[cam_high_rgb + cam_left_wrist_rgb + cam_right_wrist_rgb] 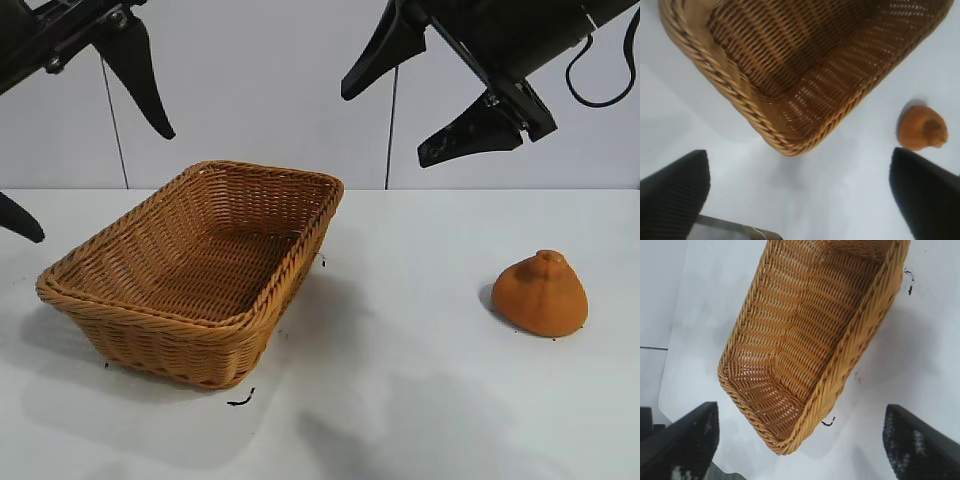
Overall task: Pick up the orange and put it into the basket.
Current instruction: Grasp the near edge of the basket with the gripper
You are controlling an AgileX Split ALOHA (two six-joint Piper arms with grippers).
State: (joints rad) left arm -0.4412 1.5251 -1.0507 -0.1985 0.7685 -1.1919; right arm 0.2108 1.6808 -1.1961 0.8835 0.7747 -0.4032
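The orange (541, 294) sits knob-up near the worktop's (420, 400) right edge; the basket's (262, 298) length runs front-left to back-right. Both the left gripper (80, 150) and the right gripper (400, 105) hang spread apart, holding nothing.

Left claw (85, 150) cut off at the exterior view's edge; basket (805, 340) cropped in both wrist views

Bright even light, soft shadows, blurred left-wrist view
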